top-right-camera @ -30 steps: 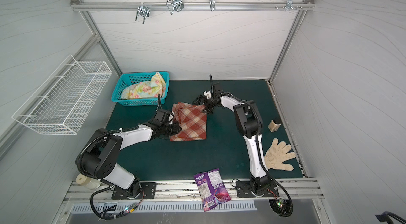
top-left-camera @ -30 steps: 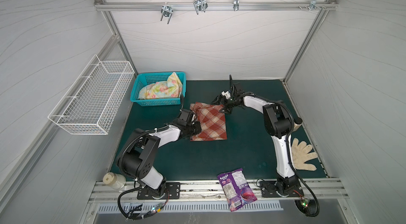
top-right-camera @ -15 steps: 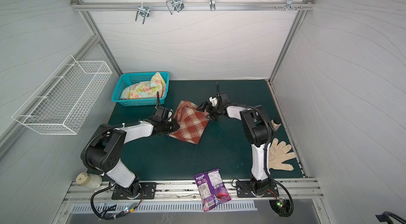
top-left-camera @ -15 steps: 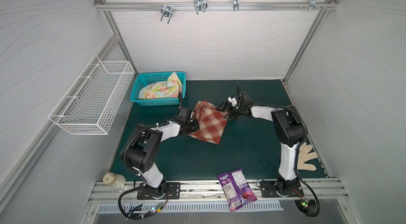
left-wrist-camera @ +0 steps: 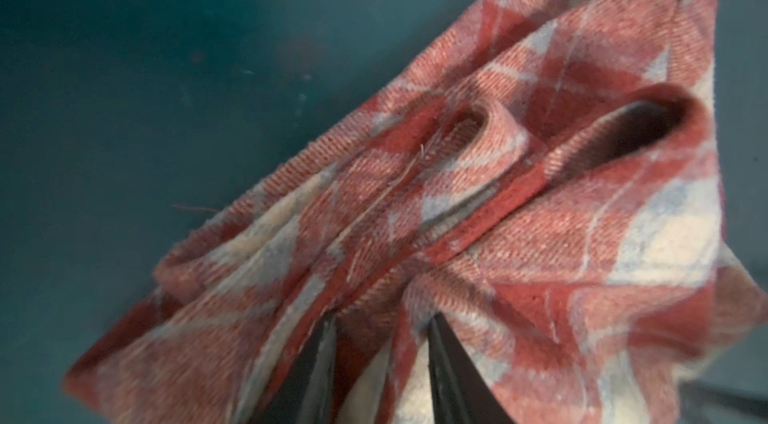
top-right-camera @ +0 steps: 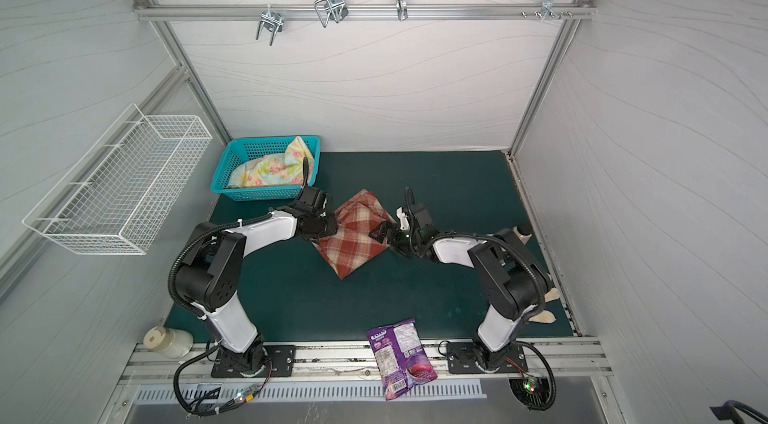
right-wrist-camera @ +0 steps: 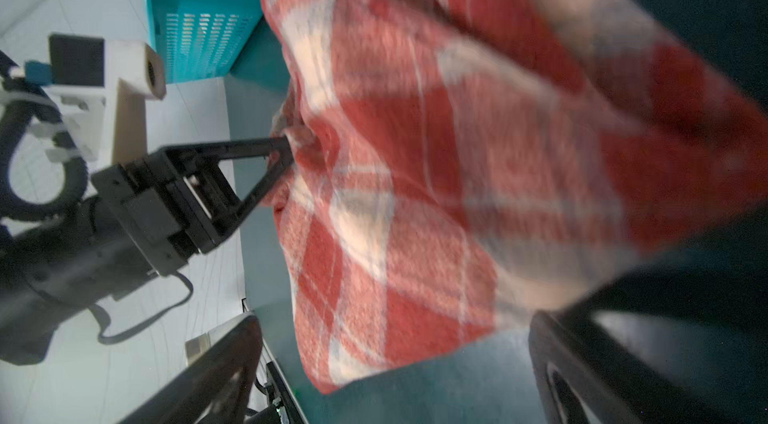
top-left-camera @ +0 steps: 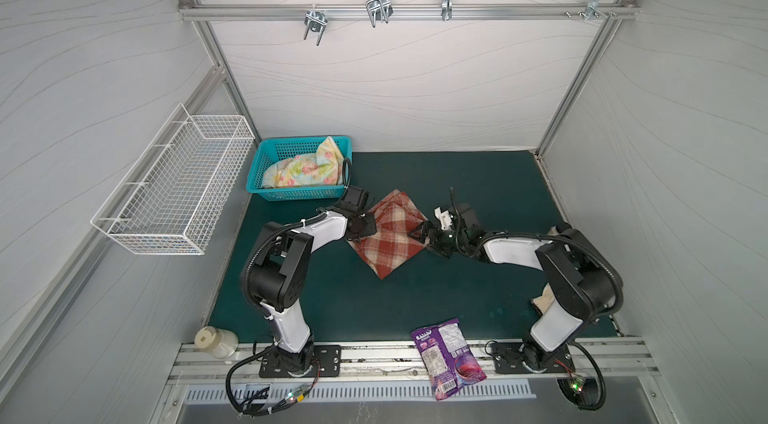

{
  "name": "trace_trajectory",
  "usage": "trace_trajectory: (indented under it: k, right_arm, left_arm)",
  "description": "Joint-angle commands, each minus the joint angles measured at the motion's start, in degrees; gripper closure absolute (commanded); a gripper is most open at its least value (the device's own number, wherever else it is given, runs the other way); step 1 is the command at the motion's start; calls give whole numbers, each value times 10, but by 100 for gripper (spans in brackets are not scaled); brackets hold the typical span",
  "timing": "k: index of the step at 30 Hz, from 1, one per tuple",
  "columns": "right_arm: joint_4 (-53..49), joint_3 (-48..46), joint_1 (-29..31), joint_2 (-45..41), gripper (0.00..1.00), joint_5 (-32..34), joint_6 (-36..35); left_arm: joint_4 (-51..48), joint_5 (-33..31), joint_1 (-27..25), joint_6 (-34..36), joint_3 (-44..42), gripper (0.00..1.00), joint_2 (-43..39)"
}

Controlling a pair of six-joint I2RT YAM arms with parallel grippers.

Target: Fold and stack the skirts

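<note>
Plaid skirt (top-left-camera: 388, 241) lies between both grippers.
Left gripper (left-wrist-camera: 380, 320): jaws narrow, a fold between them, grip unclear. Right gripper (right-wrist-camera: 392, 318): jaws wide, corner just ahead.

Both top views come through bright and evenly lit, with only soft shadows under the arms (top-left-camera: 324, 230) on the green mat (top-left-camera: 478, 193), and wide-angle stretch shows toward the edges. My left wrist view is dim and soft; in the right wrist view the plaid skirt (right-wrist-camera: 415, 193) smears with blur
</note>
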Motion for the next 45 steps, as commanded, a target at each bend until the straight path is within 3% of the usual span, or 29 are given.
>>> trace_trajectory:
  k: [1, 4, 5, 6, 12, 17, 26, 38, 45]
  right_arm:
    - [-64, 13, 24, -83, 1, 94, -32]
    - [-141, 72, 32, -123, 1, 133, -119]
    - [-166, 100, 31, -123, 1, 140, -151]
    - [-190, 129, 31, -117, 1, 149, -184]
    - [-296, 310, 8, 22, 1, 152, -319]
    - [-315, 376, -24, 124, 1, 123, -326]
    - [-253, 314, -52, 170, 1, 92, -280]
    - [-205, 257, -58, 187, 1, 66, -242]
    - [-170, 190, -52, 159, 1, 50, -206]
  left_arm:
    - [-50, -44, 8, -5, 21, 56, -15]
    - [-66, -52, 4, -5, 32, 46, -62]
    - [-71, -54, 4, -7, 33, 36, -81]
    - [-75, -53, 3, -10, 33, 32, -100]
    - [-54, -10, 1, -61, -22, 1, -192]
    - [27, 63, -1, -118, -103, 1, -242]
    - [149, 146, -9, -178, -151, 1, -208]
    - [177, 167, -22, -199, -126, 1, -205]
    - [187, 166, -22, -192, -101, 1, -116]
